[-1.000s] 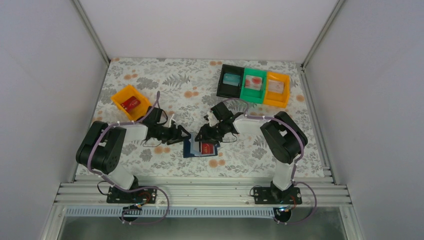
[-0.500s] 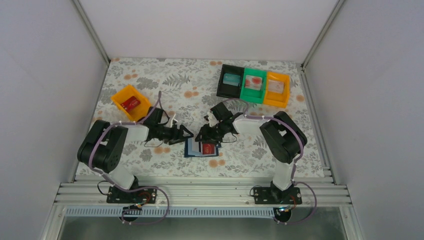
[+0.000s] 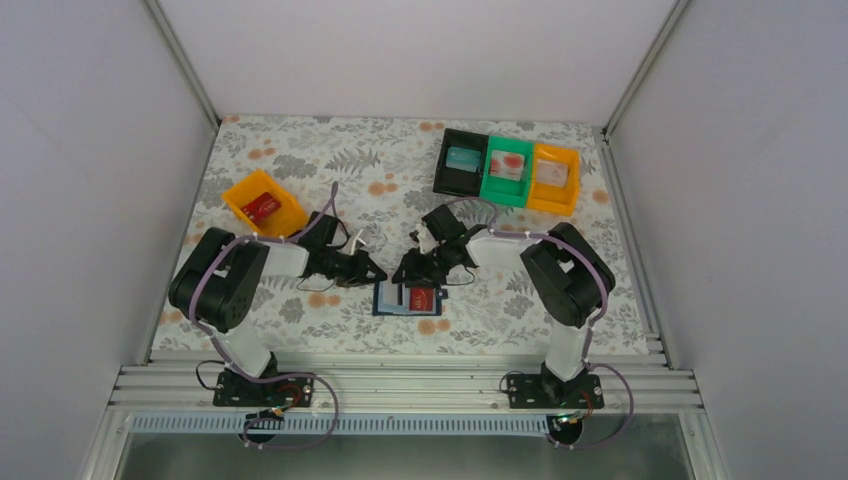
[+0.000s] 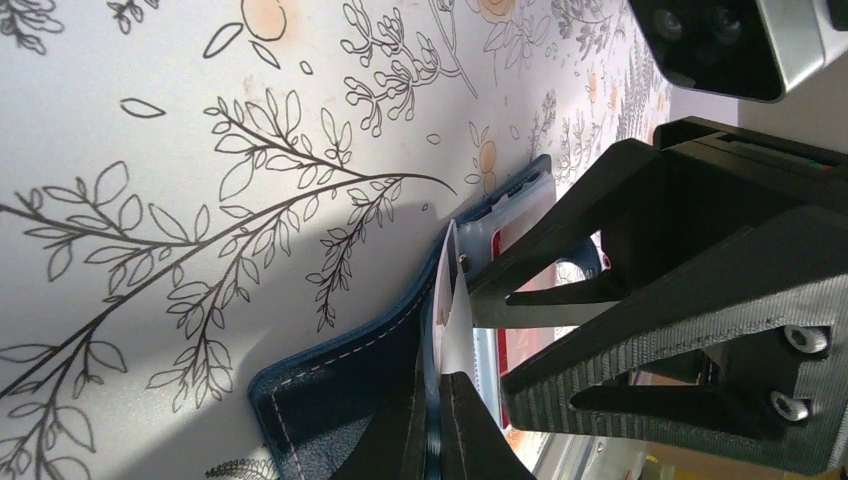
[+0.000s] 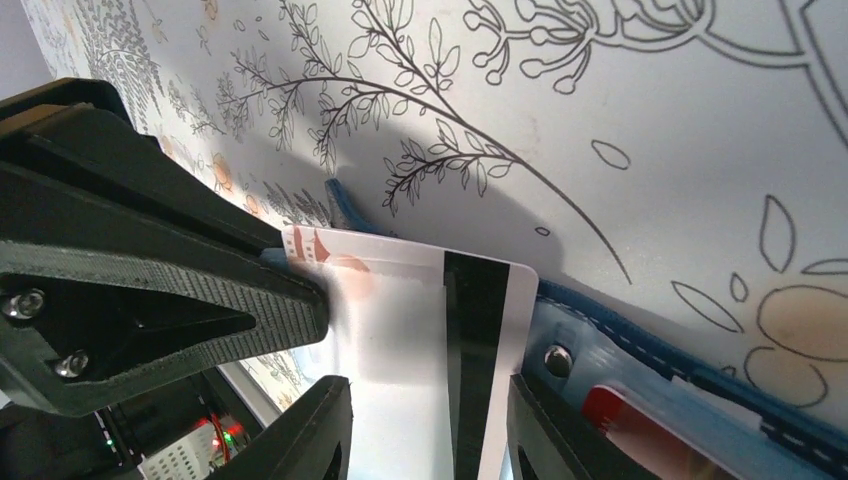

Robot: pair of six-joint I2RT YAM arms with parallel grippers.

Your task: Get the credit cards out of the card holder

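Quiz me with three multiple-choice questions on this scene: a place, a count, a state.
1. Where is the blue wallet? A in a bin; B on the table; C lifted in the air.
2. How many bins form the far-right row? A two; B five; C three.
3. The left jaws are: A shut on a pale card; B wide open; C out of sight.
Answers: B, it lies open on the floral surface; C, black, green, orange; A, the card sits pinched between them.
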